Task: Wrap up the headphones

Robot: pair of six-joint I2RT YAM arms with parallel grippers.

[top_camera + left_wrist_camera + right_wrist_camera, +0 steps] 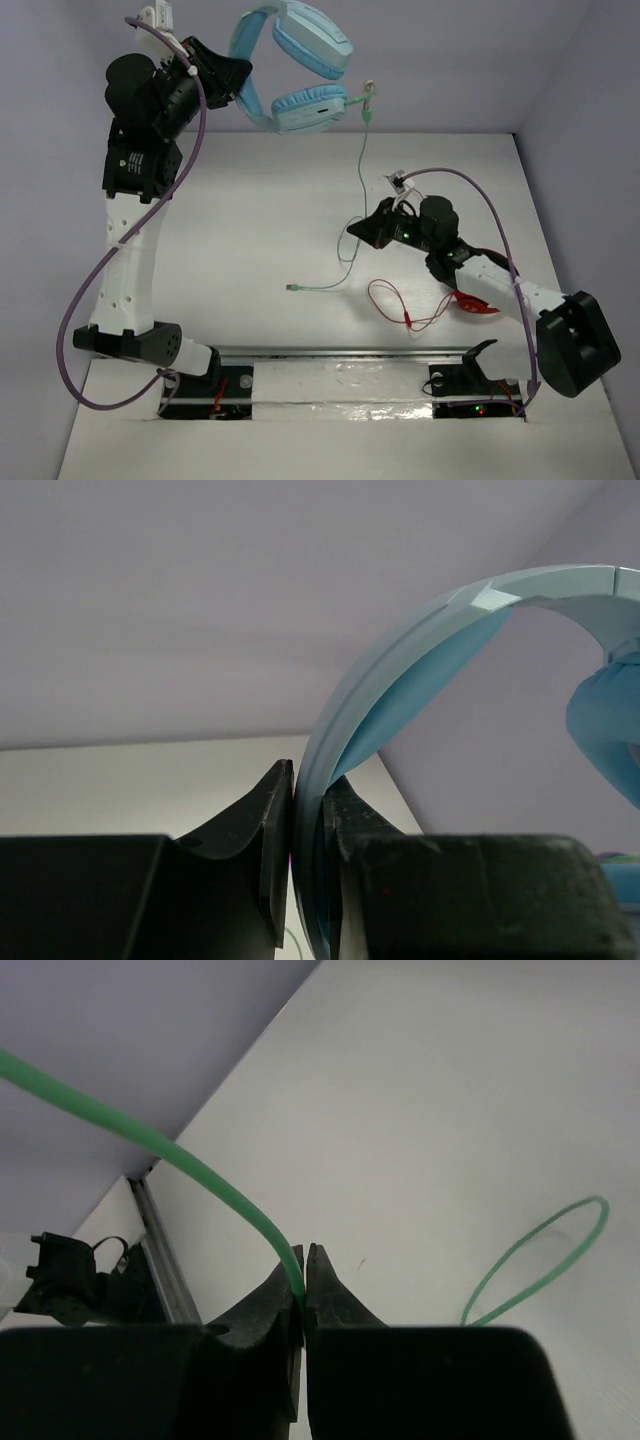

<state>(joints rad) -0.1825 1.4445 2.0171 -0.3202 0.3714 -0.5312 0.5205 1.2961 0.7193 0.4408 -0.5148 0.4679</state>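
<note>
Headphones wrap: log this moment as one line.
left claw: shut on headphones headband, aloft | right claw: shut on green cable

we find even, diffuse light from overhead; the white table reads bright, with faint, soft shadows. glare marks the glossy strip at 6 o'clock in the top view. at 6 o'clock in the wrist views, the left arm's fingers and the right arm's fingers sit dark and slightly soft.

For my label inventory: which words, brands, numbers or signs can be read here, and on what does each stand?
None can be read.
Pale specks on the left arm are too small to read.
The headphones and cable show no print.
</note>
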